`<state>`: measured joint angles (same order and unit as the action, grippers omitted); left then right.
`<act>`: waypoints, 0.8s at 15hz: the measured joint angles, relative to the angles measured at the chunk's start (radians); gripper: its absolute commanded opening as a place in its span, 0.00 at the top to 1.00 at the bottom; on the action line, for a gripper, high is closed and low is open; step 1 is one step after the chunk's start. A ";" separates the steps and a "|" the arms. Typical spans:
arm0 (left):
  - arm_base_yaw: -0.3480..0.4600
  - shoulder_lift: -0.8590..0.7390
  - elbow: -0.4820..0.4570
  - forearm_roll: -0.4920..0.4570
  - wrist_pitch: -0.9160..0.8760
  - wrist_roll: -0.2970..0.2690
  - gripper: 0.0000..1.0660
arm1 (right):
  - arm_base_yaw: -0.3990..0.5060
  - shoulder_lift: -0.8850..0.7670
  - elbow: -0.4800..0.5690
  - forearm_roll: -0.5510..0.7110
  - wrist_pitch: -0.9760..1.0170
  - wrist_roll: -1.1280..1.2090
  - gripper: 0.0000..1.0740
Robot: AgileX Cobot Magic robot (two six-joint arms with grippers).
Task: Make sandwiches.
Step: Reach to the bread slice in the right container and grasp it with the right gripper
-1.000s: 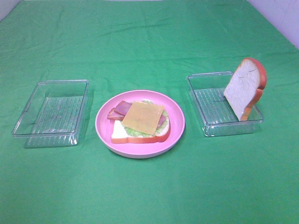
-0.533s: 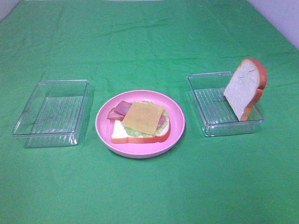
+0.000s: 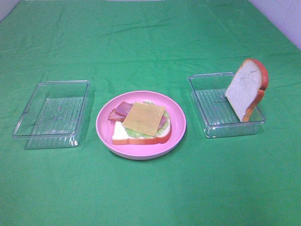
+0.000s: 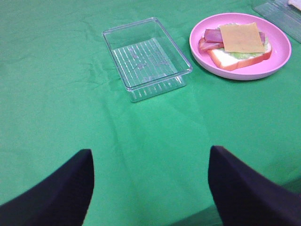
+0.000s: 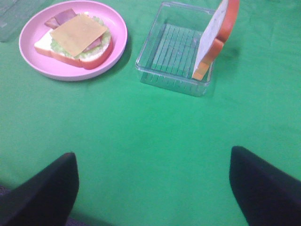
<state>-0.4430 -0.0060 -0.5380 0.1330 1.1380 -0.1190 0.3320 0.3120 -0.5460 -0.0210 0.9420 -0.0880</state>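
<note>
On the pink plate (image 3: 104,123) at mid-tabletop lies a bread slice (image 3: 120,135) stacked with lettuce (image 3: 134,133), bacon (image 3: 121,111) and cheese (image 3: 144,118). The second slice (image 3: 244,89) leans upright in the right clear tray (image 3: 206,101). The left hand (image 4: 150,188) is part open and the right hand (image 5: 153,188) open, both holding nothing.

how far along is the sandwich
Mostly built: on the round pink plate a white bread slice carries frilly green lettuce, reddish bacon strips and a yellow cheese square. In hand: nothing; the left hand is part open and the right hand open over bare cloth. Left: the second bread slice leans in the right clear plastic box, not yet on top.
</note>
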 measured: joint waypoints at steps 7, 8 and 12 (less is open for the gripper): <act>0.000 0.000 0.038 -0.040 -0.086 -0.001 0.38 | 0.000 0.770 -0.415 -0.036 -0.173 0.104 0.35; 0.000 0.000 0.038 -0.045 -0.086 -0.001 0.38 | 0.000 0.885 -0.495 -0.063 -0.155 0.122 0.35; 0.000 0.000 0.038 -0.050 -0.086 -0.003 0.38 | -0.016 1.181 -0.789 -0.126 0.013 0.149 0.35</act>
<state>-0.4430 -0.0060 -0.5000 0.0830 1.0520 -0.1220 0.3160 1.4930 -1.3350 -0.1470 0.9550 0.0610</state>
